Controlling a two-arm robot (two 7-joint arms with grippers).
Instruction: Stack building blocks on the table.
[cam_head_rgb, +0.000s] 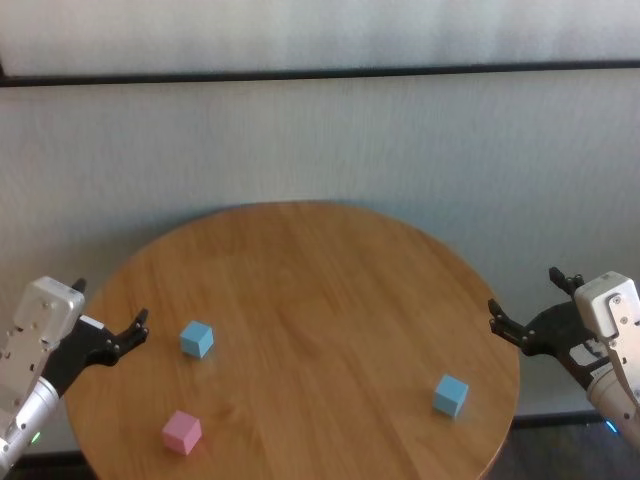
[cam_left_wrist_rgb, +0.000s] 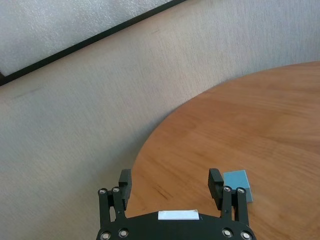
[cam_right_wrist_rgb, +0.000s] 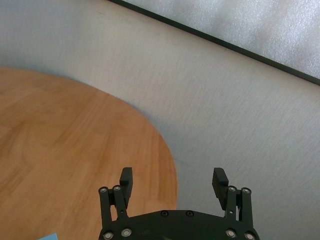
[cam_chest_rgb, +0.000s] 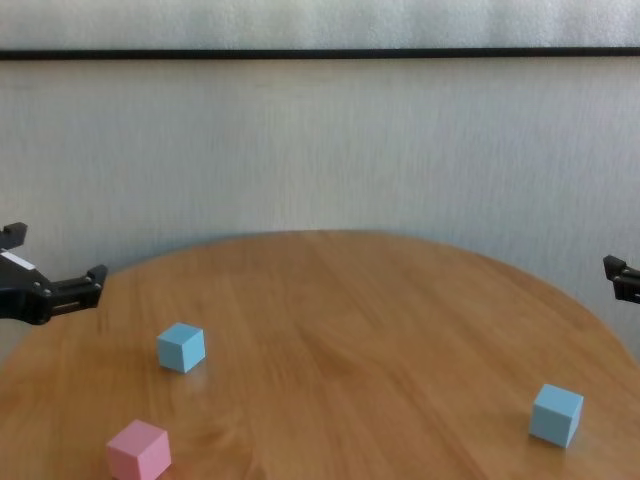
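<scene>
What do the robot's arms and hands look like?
Both arms are light grey boxy shells. Each ends in a black tool with two short ridged prongs and silver screws: the left tool and the right tool. The left carries a white label, and small lights glow near both wrists.

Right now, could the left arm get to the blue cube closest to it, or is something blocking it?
Probably yes. The left gripper hangs with fingers open at the table's edge, and only bare wood lies between it and the near blue cube.

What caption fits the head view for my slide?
Three unstacked cubes, pink cube and two blue cubes, between open left gripper and right gripper.
</scene>
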